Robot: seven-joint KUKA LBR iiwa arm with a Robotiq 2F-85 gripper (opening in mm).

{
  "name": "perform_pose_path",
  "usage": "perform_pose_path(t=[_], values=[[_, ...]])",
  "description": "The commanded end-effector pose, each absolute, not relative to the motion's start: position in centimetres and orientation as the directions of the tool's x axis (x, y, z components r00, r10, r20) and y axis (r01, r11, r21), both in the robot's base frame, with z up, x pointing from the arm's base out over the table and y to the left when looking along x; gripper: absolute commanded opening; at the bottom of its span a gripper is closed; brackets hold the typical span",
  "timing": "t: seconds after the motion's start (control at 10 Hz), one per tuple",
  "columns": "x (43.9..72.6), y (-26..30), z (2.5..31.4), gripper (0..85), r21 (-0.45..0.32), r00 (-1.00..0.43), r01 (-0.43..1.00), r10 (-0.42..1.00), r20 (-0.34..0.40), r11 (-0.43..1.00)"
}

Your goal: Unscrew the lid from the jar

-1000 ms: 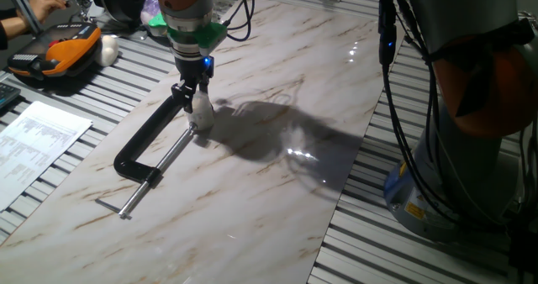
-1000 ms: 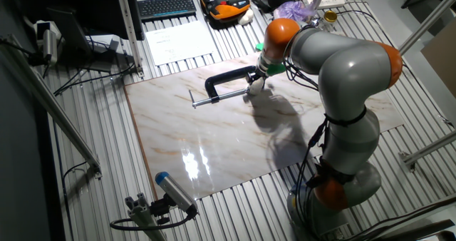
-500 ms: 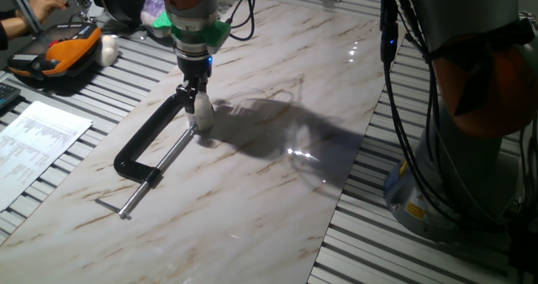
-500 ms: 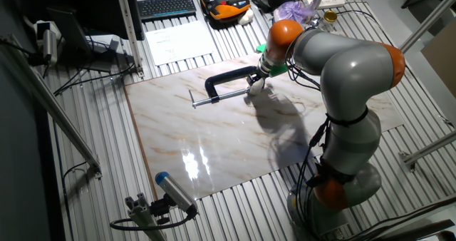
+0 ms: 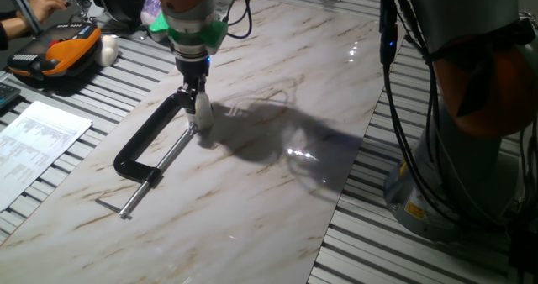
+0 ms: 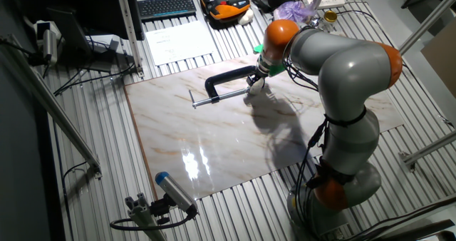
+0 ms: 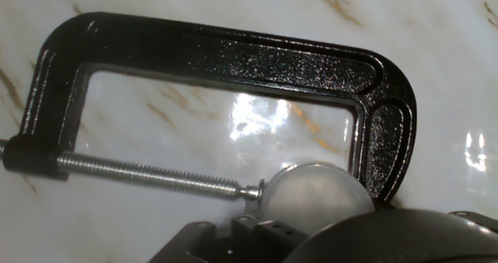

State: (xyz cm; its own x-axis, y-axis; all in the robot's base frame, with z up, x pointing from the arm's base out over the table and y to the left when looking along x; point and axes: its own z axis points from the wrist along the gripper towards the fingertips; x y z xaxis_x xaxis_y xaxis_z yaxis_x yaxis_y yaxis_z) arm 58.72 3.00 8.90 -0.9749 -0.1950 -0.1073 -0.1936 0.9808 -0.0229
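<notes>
The white lid (image 5: pixel 202 107) sits on the tiny whitish jar (image 5: pixel 203 123), which stands at the jaw end of the black C-clamp (image 5: pixel 143 141) on the marble board. My gripper (image 5: pixel 197 102) points down and its dark fingers are part open around the lid. The other fixed view shows the gripper (image 6: pixel 258 83) at the clamp (image 6: pixel 224 75). In the hand view the round lid (image 7: pixel 311 189) lies between the clamp's screw tip (image 7: pixel 250 191) and its frame (image 7: pixel 233 53). The hand's dark housing hides the lid's lower part. The fingertips do not show there.
The marble board (image 5: pixel 252 191) lies on a slatted metal table. An orange case (image 5: pixel 63 53), a white lump (image 5: pixel 109 49) and a printed sheet (image 5: pixel 38 137) are at the left. The arm's base and cables (image 5: pixel 454 149) stand at the right.
The wrist has turned a little about its vertical axis while staying over the lid. The clamp and jar have not shifted.
</notes>
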Motion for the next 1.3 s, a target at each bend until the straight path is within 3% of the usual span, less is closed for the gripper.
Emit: perform_pose_path(t=[0.0, 0.4, 0.9, 1.2], values=[[58.73, 3.01, 8.91, 17.0, -0.031, -0.978, -0.187, -0.189, -0.094, 0.982], [58.71, 3.02, 8.78, 17.0, -0.028, -0.965, -0.241, -0.242, -0.098, 0.97], [58.72, 3.05, 8.52, 17.0, -0.016, -0.9, -0.415, -0.413, -0.142, 0.91], [58.72, 3.07, 8.5, 17.0, -0.013, -0.89, -0.432, -0.428, -0.158, 0.902]])
